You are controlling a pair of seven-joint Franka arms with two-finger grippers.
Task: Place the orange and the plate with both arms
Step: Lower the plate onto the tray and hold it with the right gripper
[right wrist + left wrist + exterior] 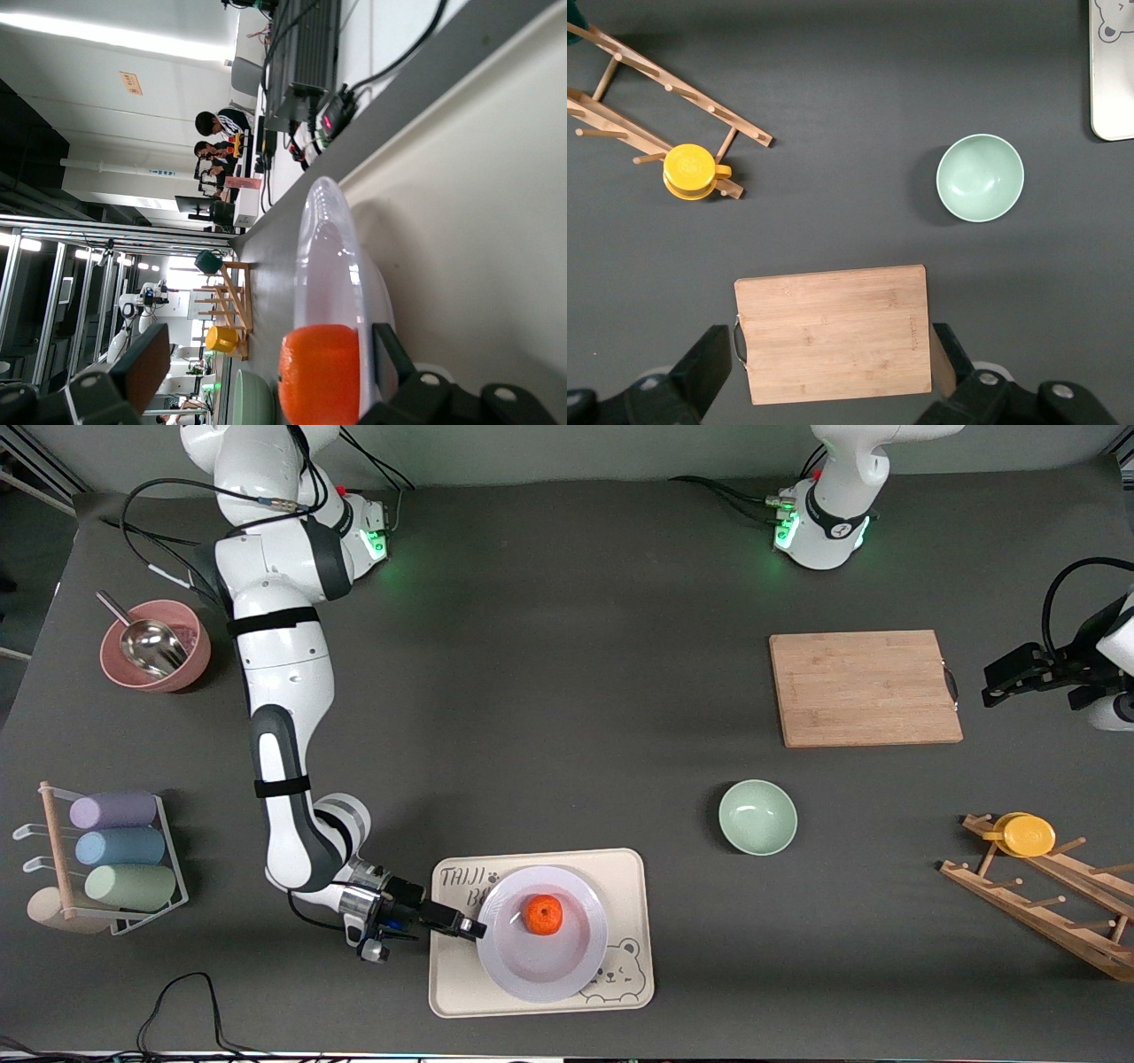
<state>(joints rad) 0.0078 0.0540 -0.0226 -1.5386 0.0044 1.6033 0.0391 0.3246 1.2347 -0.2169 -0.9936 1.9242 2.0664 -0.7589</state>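
Note:
The orange lies in the middle of the pale lavender plate. The plate rests on the cream bear tray near the front camera. My right gripper is low at the plate's rim on the side toward the right arm's end. It is open, with the rim between its fingers. In the right wrist view, the gripper has the plate and the orange close in front of it. My left gripper waits, open and empty, in the air beside the cutting board.
A mint-green bowl sits between the tray and the wooden cutting board. A wooden rack holds a yellow cup at the left arm's end. A pink bowl with a metal scoop and a rack of pastel cups stand at the right arm's end.

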